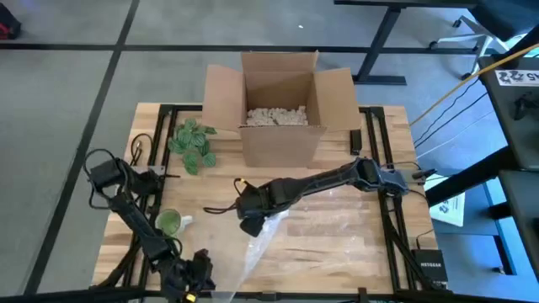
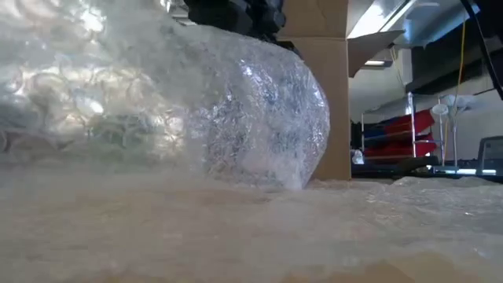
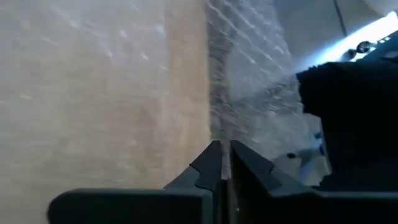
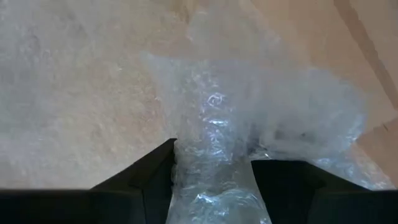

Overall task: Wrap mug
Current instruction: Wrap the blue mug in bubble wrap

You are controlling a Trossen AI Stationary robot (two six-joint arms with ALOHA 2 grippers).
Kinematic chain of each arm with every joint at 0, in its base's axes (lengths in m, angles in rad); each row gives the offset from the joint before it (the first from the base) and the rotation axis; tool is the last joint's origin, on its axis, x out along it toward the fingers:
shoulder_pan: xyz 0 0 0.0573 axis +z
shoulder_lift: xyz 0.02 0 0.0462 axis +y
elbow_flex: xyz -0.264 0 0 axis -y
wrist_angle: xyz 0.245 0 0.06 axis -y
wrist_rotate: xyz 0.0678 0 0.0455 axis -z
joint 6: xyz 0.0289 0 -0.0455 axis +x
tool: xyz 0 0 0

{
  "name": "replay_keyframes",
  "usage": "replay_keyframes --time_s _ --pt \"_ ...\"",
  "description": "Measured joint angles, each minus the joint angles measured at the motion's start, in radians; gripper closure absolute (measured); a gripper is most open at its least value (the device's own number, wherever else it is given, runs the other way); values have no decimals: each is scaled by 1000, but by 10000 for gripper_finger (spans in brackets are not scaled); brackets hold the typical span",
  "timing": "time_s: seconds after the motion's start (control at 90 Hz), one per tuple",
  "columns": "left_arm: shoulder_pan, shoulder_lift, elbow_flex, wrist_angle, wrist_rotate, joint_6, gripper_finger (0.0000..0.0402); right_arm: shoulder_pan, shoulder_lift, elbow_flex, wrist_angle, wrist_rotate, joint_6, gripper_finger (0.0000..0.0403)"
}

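From above, the green mug stands on the left part of the wooden bench, unwrapped and apart from the bubble wrap, which spreads over the bench's middle. The right claw reaches across to the sheet's near-left edge and bunches it there, probably to drag it toward the mug. The left claw sits low at the bench's front edge, just beside the sheet's trailing corner. An open cardboard box with packing filler and a green plant sprig stand at the back.

At bench height, the wrap bulges up in a lifted fold with the box behind it; the mug is hidden.

The left wrist camera shows its claw with fingers pressed together, seemingly pinching a thin edge of wrap, likely to anchor it.

The right wrist camera shows its claw partly closed around a gathered column of wrap, a firm hold for pulling.
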Motion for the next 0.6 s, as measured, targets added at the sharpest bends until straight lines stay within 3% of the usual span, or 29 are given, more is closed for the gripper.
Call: replay_keyframes --time_s 0.356,0.6 --pt "32 13 6 18 37 24 272 0 0 0 2 0 1 215" --pt "63 13 6 -146 37 80 238 0 0 0 2 0 1 215"
